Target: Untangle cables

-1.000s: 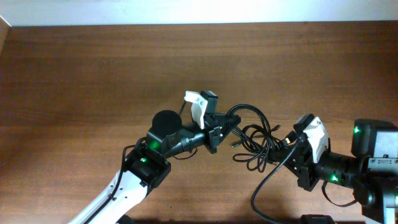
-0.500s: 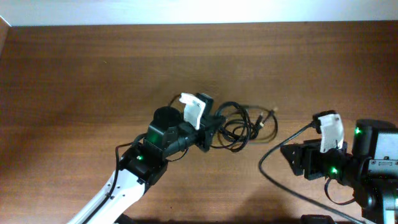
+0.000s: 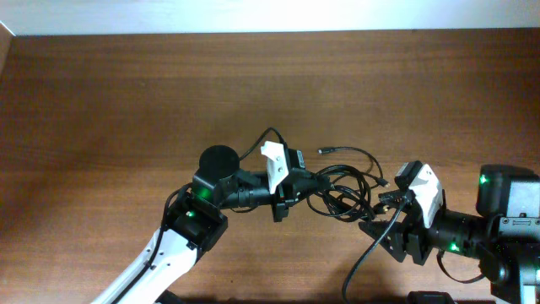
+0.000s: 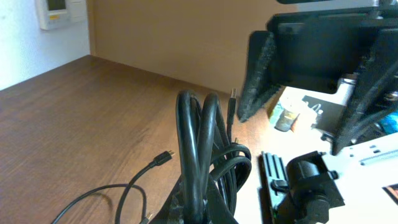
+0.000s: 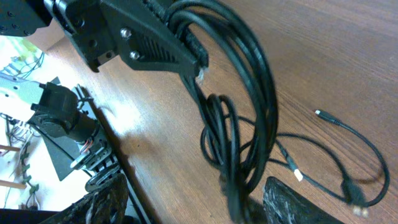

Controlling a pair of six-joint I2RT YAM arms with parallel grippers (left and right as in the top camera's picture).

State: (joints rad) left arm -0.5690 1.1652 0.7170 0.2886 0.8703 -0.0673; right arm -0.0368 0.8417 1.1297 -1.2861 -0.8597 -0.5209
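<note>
The cables (image 3: 344, 187) are a knot of thin black loops held in the air above the wooden table (image 3: 126, 101). My left gripper (image 3: 297, 181) is shut on the knot's left side. In the left wrist view two upright loops of the cables (image 4: 198, 137) rise from that gripper (image 4: 199, 210). My right gripper (image 3: 378, 221) stands open at the knot's right edge. In the right wrist view, strands of the cables (image 5: 239, 143) run down between its spread fingers (image 5: 106, 202), untouched by either pad. My right gripper (image 5: 205, 211) holds nothing.
A loose plug end (image 3: 323, 152) lies just behind the knot, and others (image 5: 320, 114) trail to the right. A thick black arm wire (image 3: 361, 262) curves from the right arm toward the front edge. The left arm's round joint (image 3: 218, 160) is beside the knot.
A second ago my right gripper was shut at the knot. It let go and drew back right, and now it is back at the knot, open. The left gripper swung back and returned, still holding.
</note>
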